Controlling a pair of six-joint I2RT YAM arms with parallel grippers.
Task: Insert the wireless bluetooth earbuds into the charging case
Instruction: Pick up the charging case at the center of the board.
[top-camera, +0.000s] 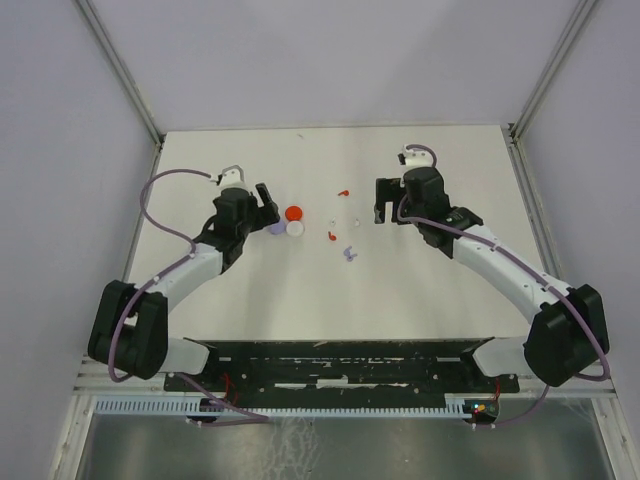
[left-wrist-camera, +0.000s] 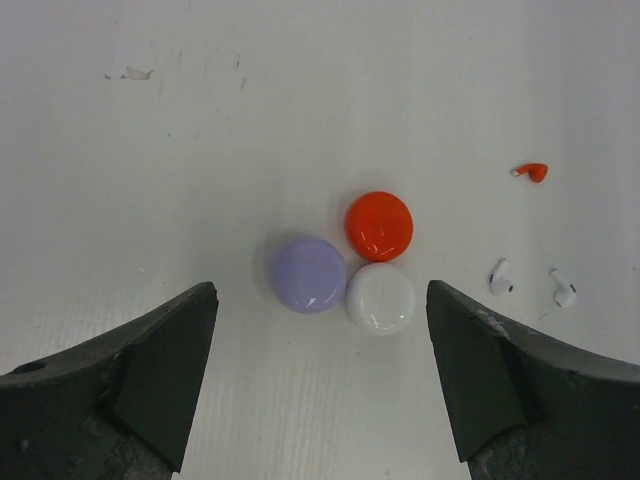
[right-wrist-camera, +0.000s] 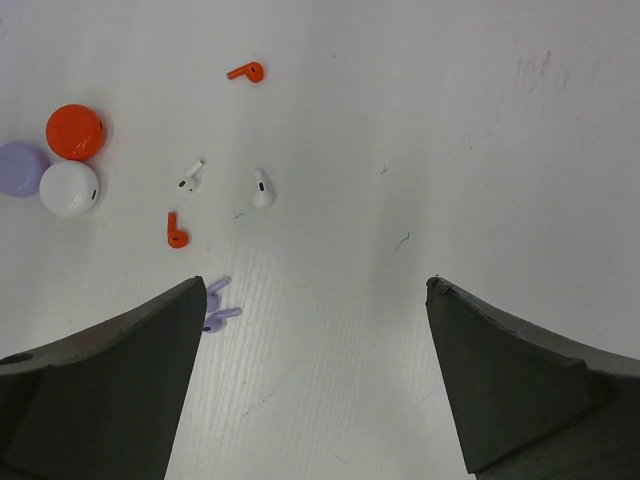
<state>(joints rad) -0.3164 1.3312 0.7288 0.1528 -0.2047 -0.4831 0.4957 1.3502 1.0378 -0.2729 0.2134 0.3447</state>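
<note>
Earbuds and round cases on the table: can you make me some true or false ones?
1. The red case, white case and lavender case sit bunched together. True.
2. The left gripper holds the lavender case. False: it is open and holds nothing.
3. Two white earbuds lie loose on the table. True.
4. The lavender earbuds sit inside their case. False: they lie on the table, apart from it.
5. The right gripper is open. True.
</note>
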